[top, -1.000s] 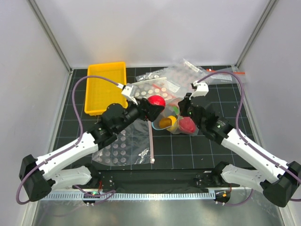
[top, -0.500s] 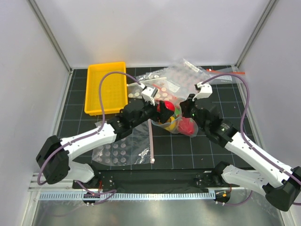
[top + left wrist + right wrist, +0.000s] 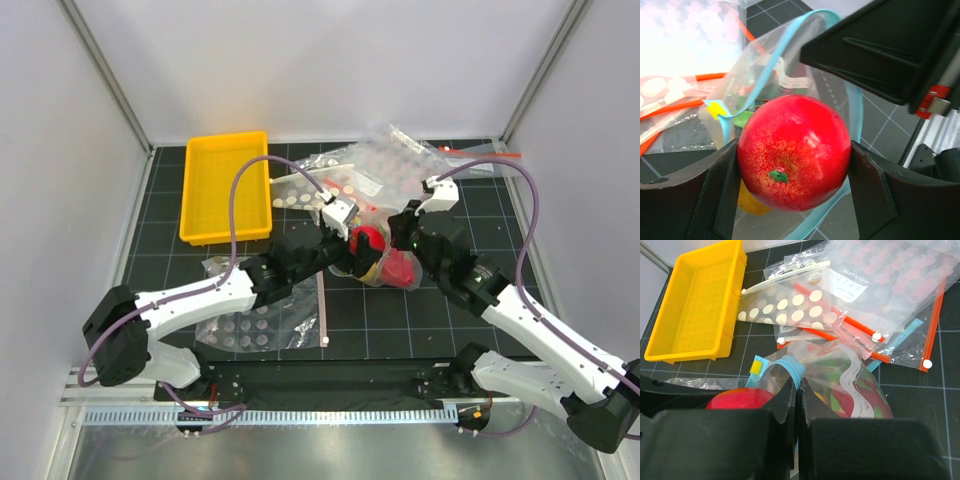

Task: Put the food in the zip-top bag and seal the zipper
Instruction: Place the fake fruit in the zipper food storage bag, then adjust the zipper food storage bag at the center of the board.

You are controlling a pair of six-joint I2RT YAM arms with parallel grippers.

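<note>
Left claw (image 3: pixel 357 244) grips the red ball (image 3: pixel 792 150): one finger pad on each side of it, jaws spread wide to the ball's width, small green stem mark facing the wrist camera. The ball sits at the open mouth of the zip-top bag (image 3: pixel 850 385); the light-blue zipper (image 3: pixel 790 42) arcs over and around behind it. Cannot tell whether the ball has passed the rim. Right claw (image 3: pixel 796 400) is closed, its two fingers pressed together on the bag's mouth edge across from the zipper's yellow tab (image 3: pixel 756 366), holding that side of the mouth up. Inside the bag: a lemon (image 3: pixel 752 202) below the ball and a pink-red fruit (image 3: pixel 400 268) next to it on the right arm's side; a green patch shows through the plastic too, identity unclear. The bag lies mid-surface (image 3: pixel 400 325) between the two arms. A yellow bin (image 3: pixel 225 185) stands at far left. A white-dotted bag (image 3: pixel 245 320) lies flat by the left arm, and more bags with red-orange strips (image 3: pixel 860 327) are heaped beyond.
</note>
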